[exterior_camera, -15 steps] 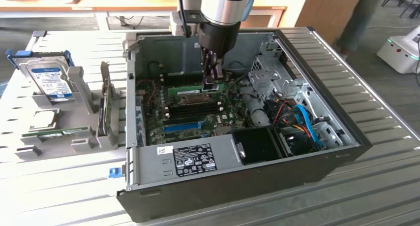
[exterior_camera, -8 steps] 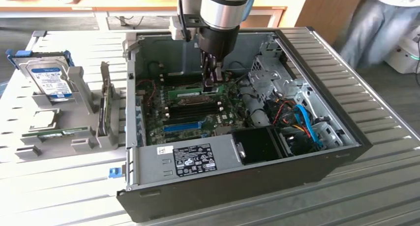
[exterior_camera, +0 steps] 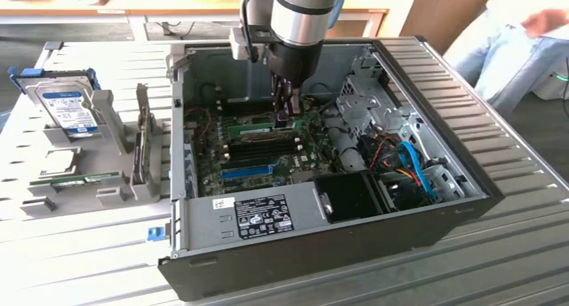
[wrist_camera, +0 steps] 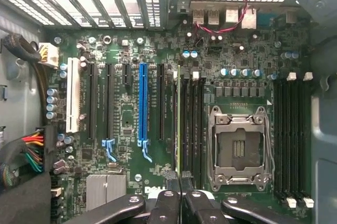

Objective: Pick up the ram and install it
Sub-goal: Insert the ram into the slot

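Single arm (exterior_camera: 302,16) reaching straight down, silver-and-black wrist held vertical, gripper (exterior_camera: 282,113) pointing downward, its two dark fingers (wrist_camera: 169,203) drawn close together and nearly parallel, tips pinching the thin edge of the ram (wrist_camera: 179,129), linkage bars splayed to either side

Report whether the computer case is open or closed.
Open: the computer case has no side panel on, leaving the motherboard exposed from above.
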Tool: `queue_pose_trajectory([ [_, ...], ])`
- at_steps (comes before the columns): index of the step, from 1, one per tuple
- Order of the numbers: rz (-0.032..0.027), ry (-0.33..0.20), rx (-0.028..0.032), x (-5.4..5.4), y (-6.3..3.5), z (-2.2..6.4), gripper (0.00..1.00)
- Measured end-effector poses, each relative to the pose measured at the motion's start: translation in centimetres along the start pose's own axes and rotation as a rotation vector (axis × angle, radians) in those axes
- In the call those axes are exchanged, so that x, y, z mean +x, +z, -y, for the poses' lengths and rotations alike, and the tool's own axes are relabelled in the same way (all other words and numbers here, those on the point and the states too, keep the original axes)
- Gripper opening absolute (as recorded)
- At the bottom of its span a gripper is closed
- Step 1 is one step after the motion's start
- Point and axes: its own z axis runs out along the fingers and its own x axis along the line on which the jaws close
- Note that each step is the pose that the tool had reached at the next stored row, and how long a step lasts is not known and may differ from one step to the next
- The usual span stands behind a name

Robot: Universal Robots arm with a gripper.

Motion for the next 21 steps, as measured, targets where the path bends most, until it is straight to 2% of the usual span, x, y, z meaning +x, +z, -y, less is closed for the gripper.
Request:
queue_pose_trajectory([
  [21,0.0000,0.000,0.0003,0.0,2.03,0.04,0.12],
])
